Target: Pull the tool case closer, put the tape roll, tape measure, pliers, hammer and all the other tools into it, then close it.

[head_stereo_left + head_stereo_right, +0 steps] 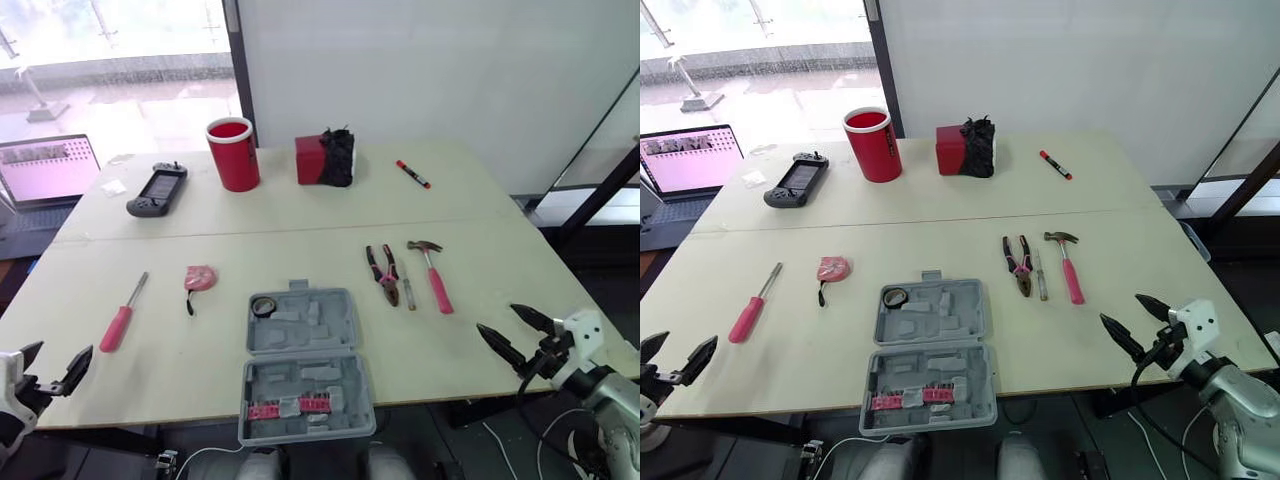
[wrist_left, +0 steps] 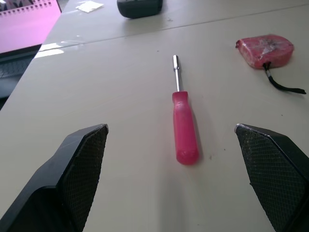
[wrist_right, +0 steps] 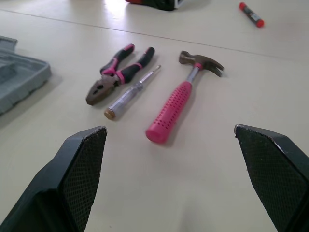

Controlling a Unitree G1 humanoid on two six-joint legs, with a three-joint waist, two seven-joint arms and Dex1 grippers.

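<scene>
Case (image 1: 320,335) is seen from the head lying open near the front edge of the table (image 1: 520,260). Its two halves are set one behind the other, so its long axis runs away from the robot. A pink bit strip (image 1: 290,408) is held in the nearer half. One tape roll (image 1: 264,306) is set in the farther half's left corner. Left of the case, one tape measure (image 1: 200,277) and one pink screwdriver (image 1: 123,314) are laid, the screwdriver's shaft pointing away. Right of the case, one pliers (image 1: 384,273), one slim screwdriver (image 1: 408,292) and one hammer (image 1: 434,275) are ranged side by side, lengthwise like the case, with the pliers' nose near and the hammer's head far. The left gripper (image 1: 58,352) and right gripper (image 1: 498,320) are held wide open and empty, well out to either side of the case.

From the left wrist, the pink screwdriver is framed between spread fingers (image 2: 84,164), apart from both.

From the right wrist, the three tools right of the case are framed between spread fingers (image 3: 270,164), and the case's corner is seen beside the pliers.
</scene>
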